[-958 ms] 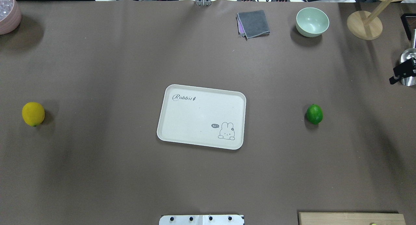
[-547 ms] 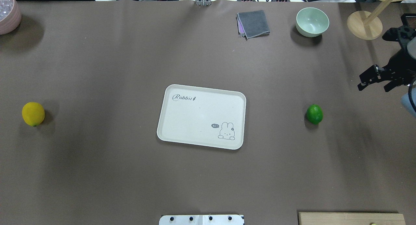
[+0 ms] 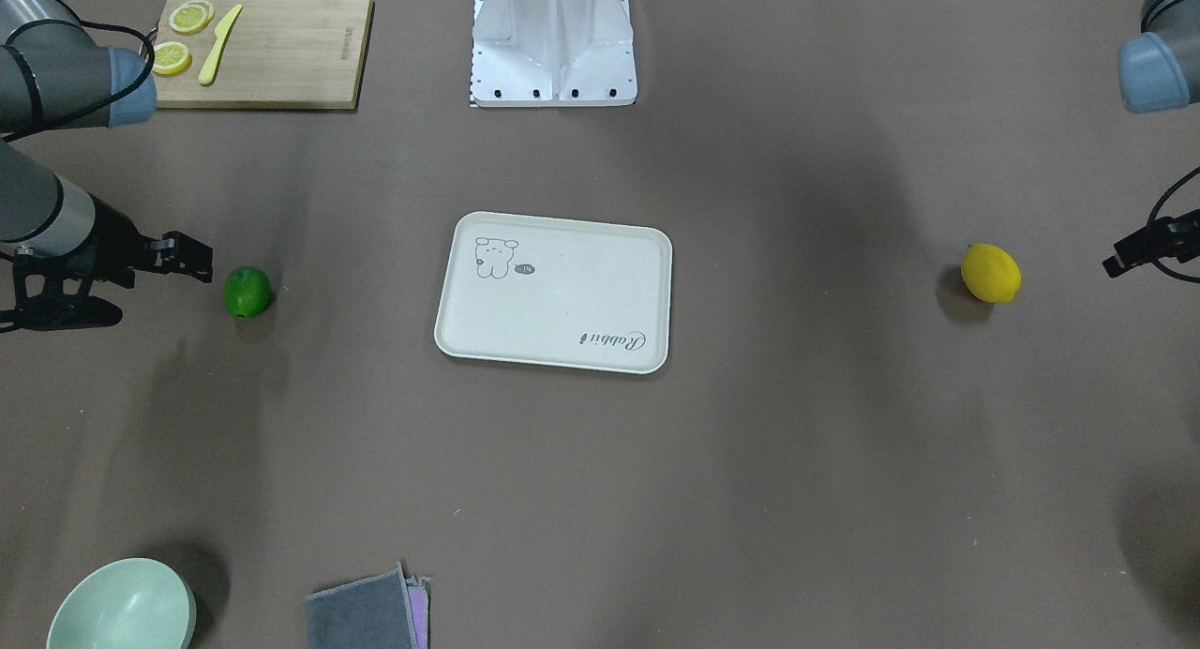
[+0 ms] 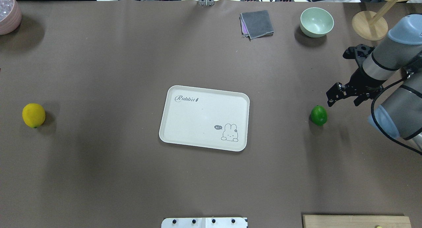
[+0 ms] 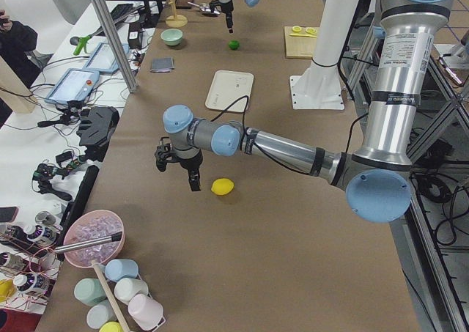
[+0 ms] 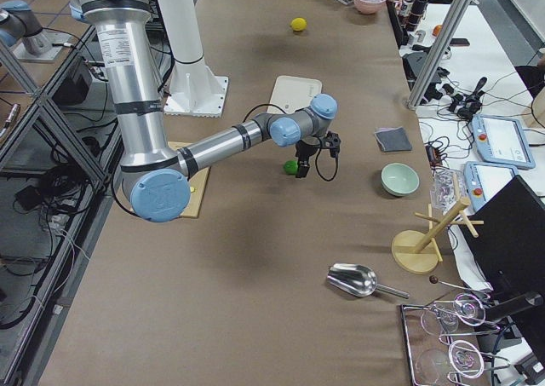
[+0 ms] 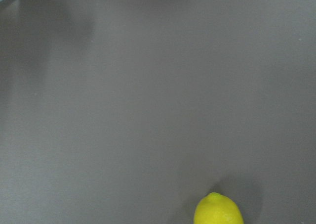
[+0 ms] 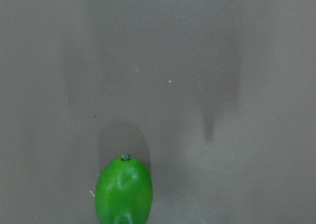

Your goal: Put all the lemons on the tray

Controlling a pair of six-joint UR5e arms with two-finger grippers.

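The cream tray (image 4: 184, 122) lies empty at the table's middle, also in the front view (image 3: 562, 339). The green lemon (image 4: 319, 115) lies on the table to its right, also in the front view (image 3: 247, 292) and the right wrist view (image 8: 123, 192). My right gripper (image 4: 343, 101) hovers open just right of it, apart from it. The yellow lemon (image 4: 33, 115) lies far left, also in the left wrist view (image 7: 218, 210). My left gripper (image 5: 178, 172) hangs open beside it, empty; only one of its fingers (image 3: 1125, 255) shows in the front view.
A wooden cutting board (image 3: 291, 58) with lemon slices and a yellow knife sits by the robot's base (image 3: 553, 39). A green bowl (image 4: 316, 22), a grey cloth (image 4: 257, 23) and a wooden stand (image 4: 369, 25) stand at the far edge. A pink bowl (image 4: 8, 14) is far left.
My right arm has swung in from the table's right edge toward the green lemon. The lemons and tray have not moved.
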